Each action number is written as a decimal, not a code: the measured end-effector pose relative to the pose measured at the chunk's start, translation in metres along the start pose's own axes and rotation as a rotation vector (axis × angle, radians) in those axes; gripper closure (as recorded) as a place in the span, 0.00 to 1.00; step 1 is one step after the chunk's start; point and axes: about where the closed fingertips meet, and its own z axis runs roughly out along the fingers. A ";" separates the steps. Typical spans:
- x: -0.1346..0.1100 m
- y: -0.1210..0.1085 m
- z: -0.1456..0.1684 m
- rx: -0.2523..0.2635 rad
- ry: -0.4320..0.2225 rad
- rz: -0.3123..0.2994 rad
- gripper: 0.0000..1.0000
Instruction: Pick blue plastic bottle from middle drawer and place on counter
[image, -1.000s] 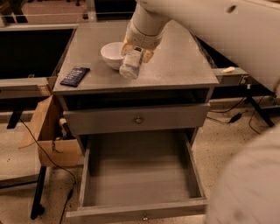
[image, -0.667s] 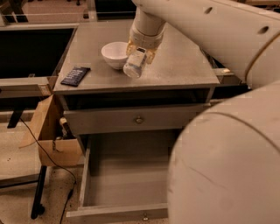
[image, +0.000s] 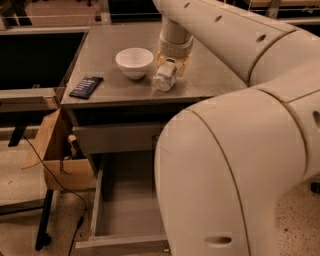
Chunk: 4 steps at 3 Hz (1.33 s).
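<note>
The blue plastic bottle (image: 162, 80) is pale and translucent and is tilted, its lower end at or just above the counter (image: 215, 75), right of the white bowl (image: 134, 61). My gripper (image: 169, 67) comes down from the arm above and is opening around the bottle's upper part. The middle drawer (image: 95, 210) stands pulled open below; what shows of its inside holds nothing, and its right half is hidden behind my arm.
A dark flat packet (image: 86, 86) lies at the counter's left front corner. The upper drawer (image: 115, 137) is closed. An open cardboard box (image: 55, 150) with cables sits left of the cabinet. My arm's big white elbow (image: 230, 175) fills the right foreground.
The gripper with the bottle has come a little lower toward the counter beside the bowl. The white elbow has swung further into view and covers more of the drawer.
</note>
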 end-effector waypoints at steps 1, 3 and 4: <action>-0.004 -0.011 -0.001 -0.031 0.006 -0.009 0.26; -0.001 -0.013 -0.003 -0.107 0.034 -0.072 0.00; -0.001 -0.013 -0.003 -0.107 0.034 -0.072 0.00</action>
